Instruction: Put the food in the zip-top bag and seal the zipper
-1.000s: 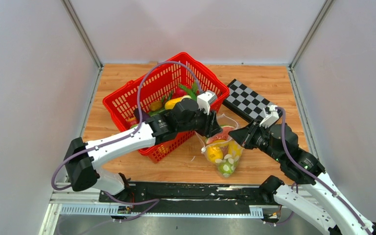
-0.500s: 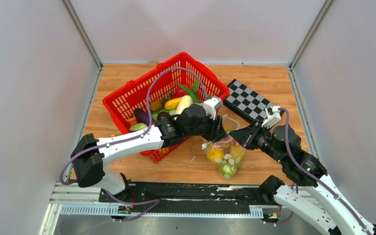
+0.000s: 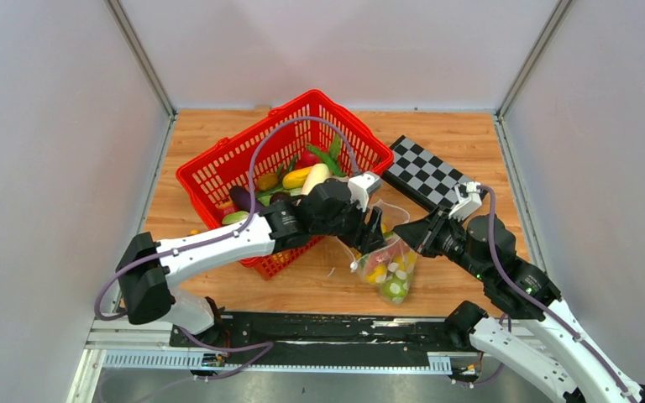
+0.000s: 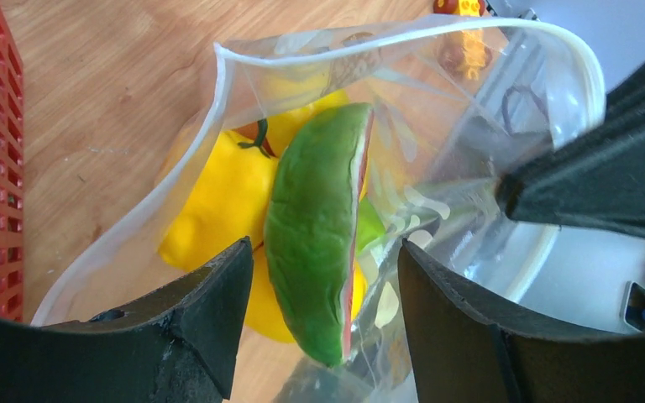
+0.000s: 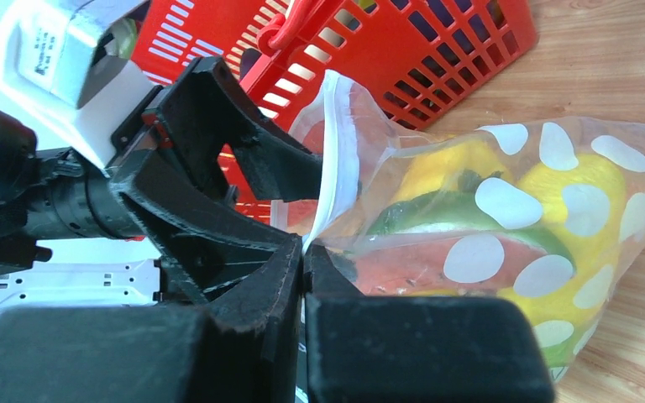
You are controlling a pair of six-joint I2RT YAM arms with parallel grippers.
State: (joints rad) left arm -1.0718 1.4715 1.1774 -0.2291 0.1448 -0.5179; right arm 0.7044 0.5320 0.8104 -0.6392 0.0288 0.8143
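The clear dotted zip-top bag point(image 3: 392, 270) lies on the wood in front of the basket, its mouth held up. My right gripper point(image 3: 424, 233) is shut on the mouth edge with the zipper strip point(image 5: 333, 143), as the right wrist view point(image 5: 304, 256) shows. My left gripper point(image 3: 375, 235) is open at the bag's mouth point(image 4: 326, 248). A green-rinded watermelon slice point(image 4: 315, 227) stands between its jaws inside the bag, with gaps on both sides. Yellow food point(image 4: 210, 201) lies beside it in the bag. The slice's red face point(image 5: 403, 270) and the yellow pieces point(image 5: 588, 180) show through the dotted wall.
A red basket point(image 3: 218, 172) with several more toy fruits and vegetables point(image 3: 298, 176) stands behind and left of the bag, close to my left arm. A black-and-white checkerboard point(image 3: 424, 172) lies at the back right. Grey walls enclose the table.
My left gripper has moved only slightly at the bag's mouth. The bag has shifted slightly. My right gripper has kept its hold on the rim.
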